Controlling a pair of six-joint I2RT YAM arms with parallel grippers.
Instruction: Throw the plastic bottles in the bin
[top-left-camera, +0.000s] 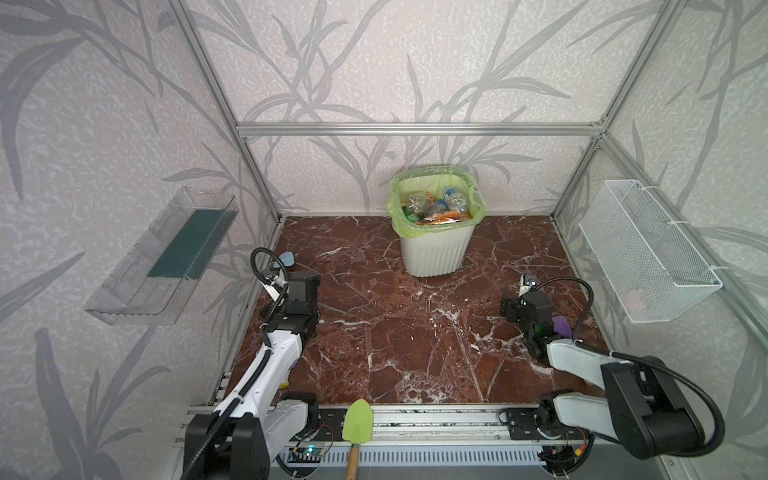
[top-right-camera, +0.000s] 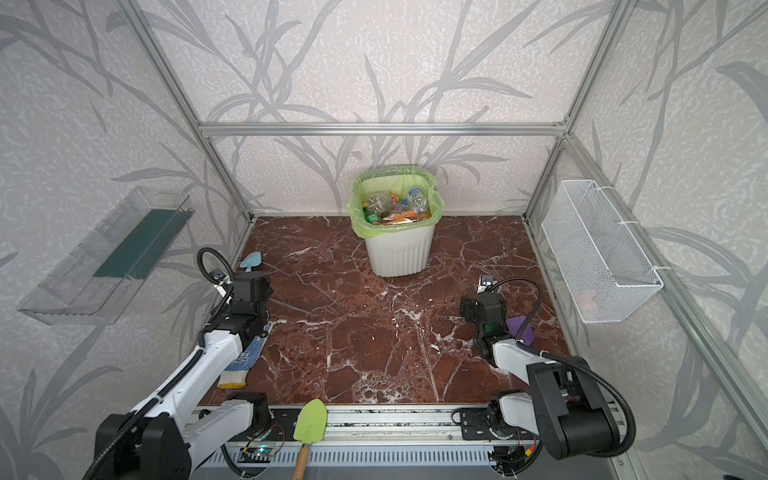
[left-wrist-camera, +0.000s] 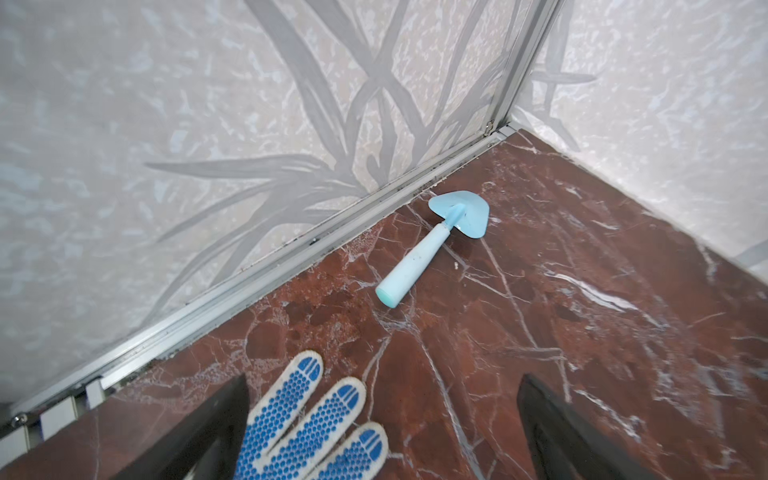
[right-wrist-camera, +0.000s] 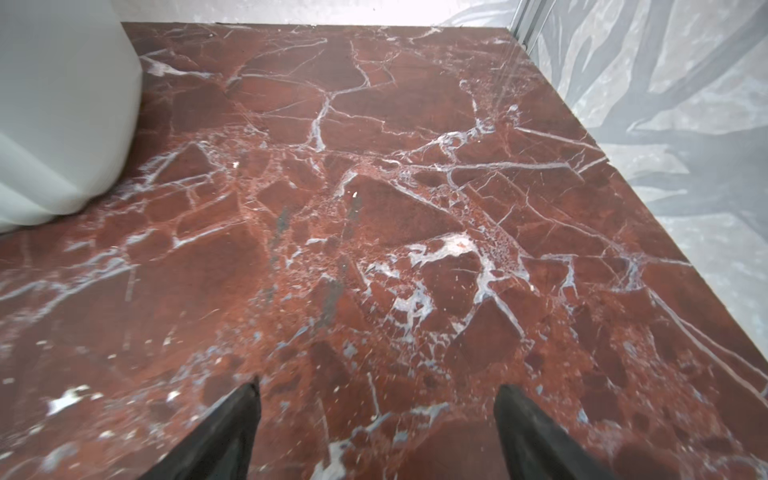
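The white ribbed bin (top-left-camera: 432, 253) (top-right-camera: 399, 255), lined with a light green bag, stands at the back middle of the marble table. Several plastic bottles (top-left-camera: 436, 205) (top-right-camera: 395, 205) lie heaped inside it, clear, green and orange-wrapped; these are the only bottles I see. In the left wrist view my left gripper (left-wrist-camera: 384, 378) hangs open near the left wall, with bare marble and a glove's fingertips between its jaws. My right gripper (right-wrist-camera: 379, 384) is open over bare marble on the right side, with the bin's wall (right-wrist-camera: 62, 104) ahead and off to one side.
A blue spade (left-wrist-camera: 432, 245) (top-right-camera: 250, 262) lies by the left wall. A dotted work glove (left-wrist-camera: 307, 419) (top-right-camera: 245, 357) lies under the left arm. A green spade (top-left-camera: 356, 419) rests on the front rail and a purple spade (top-left-camera: 562, 326) beside the right arm. A clear tray (top-left-camera: 166, 253) and a mesh basket (top-left-camera: 648, 249) hang on the side walls.
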